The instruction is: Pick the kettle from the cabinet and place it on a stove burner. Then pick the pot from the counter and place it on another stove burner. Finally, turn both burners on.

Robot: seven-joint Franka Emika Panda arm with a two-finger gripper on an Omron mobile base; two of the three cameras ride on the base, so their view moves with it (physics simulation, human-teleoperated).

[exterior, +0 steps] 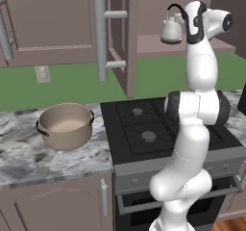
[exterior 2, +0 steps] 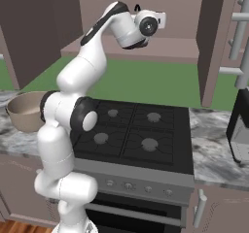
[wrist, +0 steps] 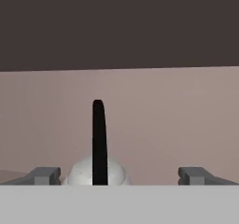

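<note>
The small silvery kettle (exterior: 171,30) stands on the bare shelf of the open mauve cabinet (exterior: 153,46), above the stove. My gripper (wrist: 120,176) is open wide at shelf height, and the kettle's black arched handle (wrist: 98,139) rises between its fingertips (wrist: 45,175), left of the midline. Nothing is held. The wide tan pot (exterior: 66,125) sits on the marbled counter (exterior: 29,165) left of the black cooktop. The front-left burner (exterior: 149,136) and rear-left burner (exterior: 138,111) are bare. From the right base view, the pot (exterior 2: 23,111) shows partly behind my arm.
The cabinet's open door (exterior: 117,37), with its long grey bar handle (exterior: 101,38), juts out left of the kettle. A dark appliance (exterior 2: 240,125) stands on the counter right of the stove. A row of knobs (exterior 2: 129,185) lines the stove front.
</note>
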